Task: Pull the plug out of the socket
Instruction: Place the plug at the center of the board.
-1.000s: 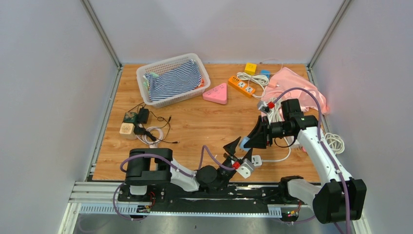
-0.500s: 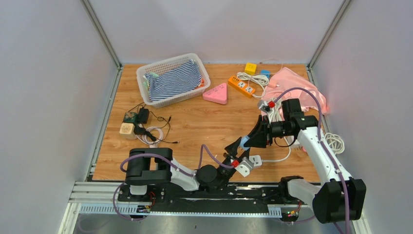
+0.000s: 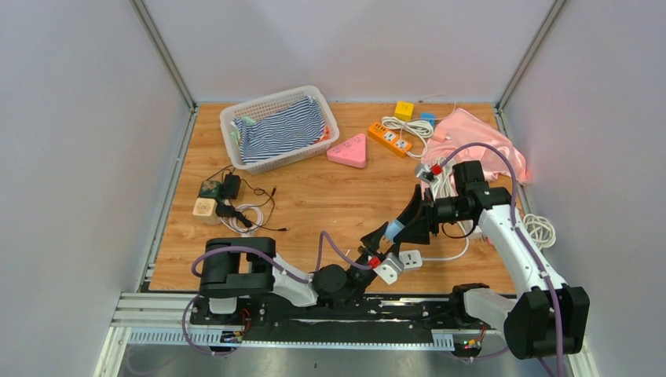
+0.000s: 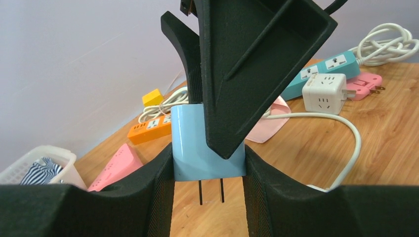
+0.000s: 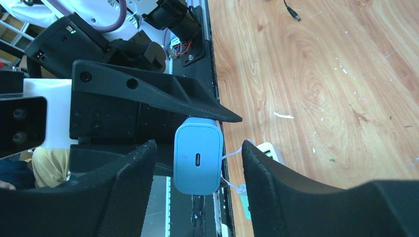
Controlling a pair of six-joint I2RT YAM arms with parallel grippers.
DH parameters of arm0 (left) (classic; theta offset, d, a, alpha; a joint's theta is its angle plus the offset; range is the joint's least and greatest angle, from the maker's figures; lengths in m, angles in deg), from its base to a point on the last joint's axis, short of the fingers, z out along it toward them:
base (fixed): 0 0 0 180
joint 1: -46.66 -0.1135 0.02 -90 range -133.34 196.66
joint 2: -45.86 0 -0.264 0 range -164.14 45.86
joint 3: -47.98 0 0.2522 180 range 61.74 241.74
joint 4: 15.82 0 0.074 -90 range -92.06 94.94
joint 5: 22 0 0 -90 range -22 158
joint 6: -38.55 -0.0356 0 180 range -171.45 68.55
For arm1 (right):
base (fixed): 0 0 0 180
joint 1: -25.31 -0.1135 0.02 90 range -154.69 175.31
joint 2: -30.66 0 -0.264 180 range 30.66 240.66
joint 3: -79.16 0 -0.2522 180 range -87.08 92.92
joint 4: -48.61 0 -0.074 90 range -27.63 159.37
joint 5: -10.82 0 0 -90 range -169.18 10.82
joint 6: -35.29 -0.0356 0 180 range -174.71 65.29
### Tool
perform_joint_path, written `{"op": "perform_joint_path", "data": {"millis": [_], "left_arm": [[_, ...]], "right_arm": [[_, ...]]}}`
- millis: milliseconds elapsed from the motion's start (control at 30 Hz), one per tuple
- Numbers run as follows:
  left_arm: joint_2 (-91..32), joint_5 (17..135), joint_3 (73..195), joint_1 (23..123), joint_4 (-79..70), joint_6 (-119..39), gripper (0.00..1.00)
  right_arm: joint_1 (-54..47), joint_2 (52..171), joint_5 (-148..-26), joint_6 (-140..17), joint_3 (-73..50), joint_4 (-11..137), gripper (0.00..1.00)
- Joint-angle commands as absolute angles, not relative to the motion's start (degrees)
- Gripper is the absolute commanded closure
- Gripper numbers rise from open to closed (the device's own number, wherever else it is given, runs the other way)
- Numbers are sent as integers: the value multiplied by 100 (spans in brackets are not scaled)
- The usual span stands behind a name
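Surface: wood-grain table point(image 3: 330, 196), scuffed with small white flecks in the right wrist view. Plain pale walls point(image 3: 338, 47) on three sides, metal frame posts point(image 3: 161, 51) in the corners.

Clutter at the far side: white basket point(image 3: 225, 118) with a striped cloth point(image 3: 279, 129) in it, pink triangle point(image 3: 349, 151), orange power strip point(image 3: 390, 139), yellow cube point(image 3: 404, 109), pink cloth point(image 3: 475, 137). Left edge has small chargers in a tangle of black leads point(image 3: 228, 200). Right edge has a white cable coil point(image 3: 538, 230).

We see the plug point(image 4: 190, 143) up in the air over the near middle of the table, between the two arms. It's a light blue rounded block with two bare metal prongs pointing down in the left wrist view and a small oval port on the opposite face. The prongs are clear of everything, nothing is on them.

The white power strip point(image 3: 410, 257) sits on the table just beside the left arm's wrist, below the plug and apart from it, with a white cable running off to the right.

The left gripper point(image 4: 207, 163) is clamped on the plug, pads flat against both narrow sides.

The right gripper point(image 5: 197, 148) is spread. We see a gap each side of the plug in its own camera. From the left wrist view one of its fingers overlaps the plug's face, possibly brushing it; we can't tell from that angle.
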State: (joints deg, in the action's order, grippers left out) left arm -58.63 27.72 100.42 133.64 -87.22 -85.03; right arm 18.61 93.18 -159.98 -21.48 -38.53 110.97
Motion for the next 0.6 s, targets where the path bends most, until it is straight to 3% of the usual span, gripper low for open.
{"op": "perform_joint_path", "data": {"millis": [0,567], "left_arm": [[-5645,2871,9875,13324,-8955,-8282,100],[-4932,3173,8907,13244,-8611,-7376,100]], "right_arm": [[1907,9254,-16049,-2105,-3936,11142,33],[1907,9121,-15946,-1985,-3952,11150,30]]}}
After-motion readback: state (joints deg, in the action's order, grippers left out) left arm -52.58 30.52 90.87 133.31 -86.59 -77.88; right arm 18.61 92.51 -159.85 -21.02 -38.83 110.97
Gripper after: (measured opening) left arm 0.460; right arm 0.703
